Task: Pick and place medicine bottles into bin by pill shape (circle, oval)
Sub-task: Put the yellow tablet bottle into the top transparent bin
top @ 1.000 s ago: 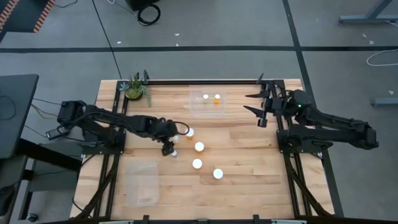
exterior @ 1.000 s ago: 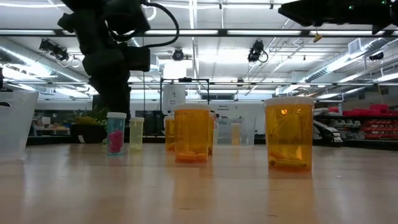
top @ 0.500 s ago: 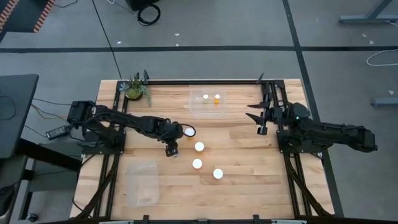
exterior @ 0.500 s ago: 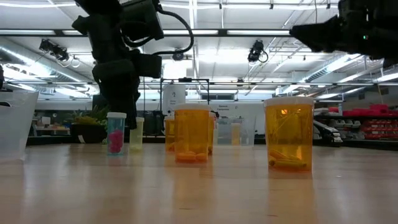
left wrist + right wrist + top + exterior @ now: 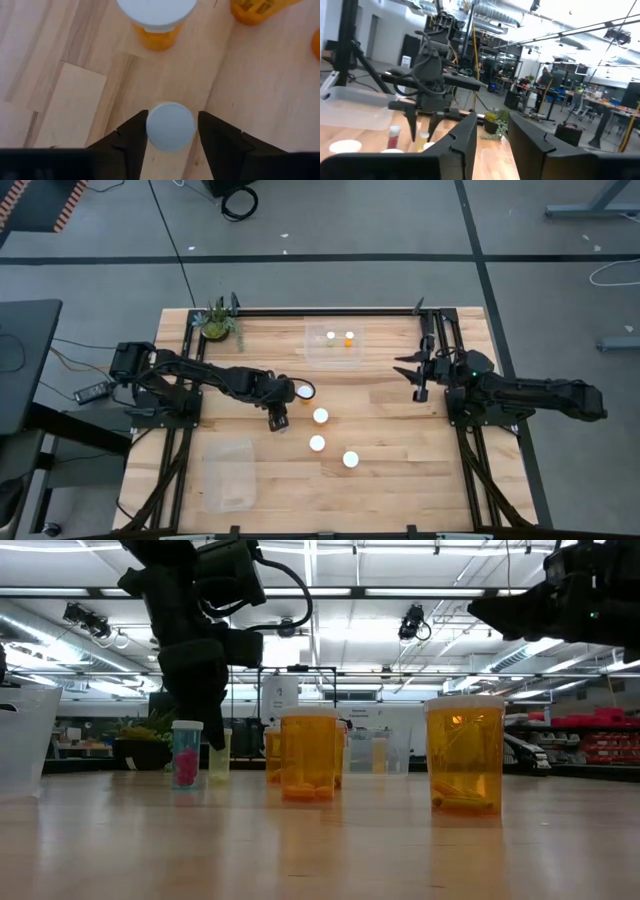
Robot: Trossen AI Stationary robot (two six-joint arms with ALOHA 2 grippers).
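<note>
The left gripper (image 5: 170,137) has dropped over a narrow-capped medicine bottle (image 5: 170,126); its fingers (image 5: 131,138) now straddle the white cap, wide, not yet touching. A grasp looks imminent. The right gripper (image 5: 418,373) has come down, fingers apart, empty.

No legible text or labels

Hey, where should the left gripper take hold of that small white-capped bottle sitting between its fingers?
Probably by the sides, just under the round cap, coming straight down. The bottle stands upright and the left gripper already straddles it, fingers open either side. The nearest bottle stands apart, leaving room.
</note>
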